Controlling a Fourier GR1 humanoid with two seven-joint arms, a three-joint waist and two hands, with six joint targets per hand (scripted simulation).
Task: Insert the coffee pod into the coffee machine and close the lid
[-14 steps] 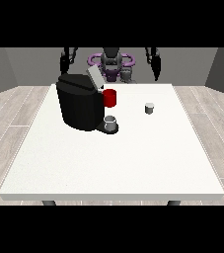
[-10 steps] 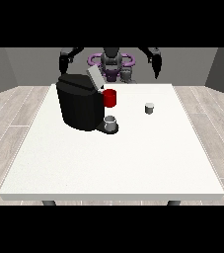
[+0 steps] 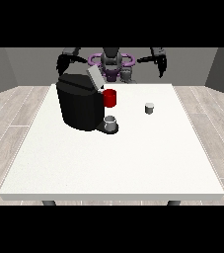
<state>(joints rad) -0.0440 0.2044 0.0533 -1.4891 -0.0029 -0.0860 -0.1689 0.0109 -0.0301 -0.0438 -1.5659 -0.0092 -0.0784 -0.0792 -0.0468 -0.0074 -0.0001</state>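
Note:
A black coffee machine stands on the white table at the left, its grey lid tilted up and open. Under its spout sits a grey cup on the drip base. The small grey coffee pod rests on the table right of the machine. The hand at the view's right hangs above the table's far edge, well behind the pod. Behind the machine's top, the hand at the view's left is raised. How either hand's fingers lie is too small to tell.
A red pod holder is attached to the machine's right side, between it and the pod. The robot's torso is behind the table's far edge. Wooden floor surrounds the table.
The arm at the view's right has moved slightly outward. The hand at the view's right now sits farther right and higher. Pod, pod holder and machine have not moved.

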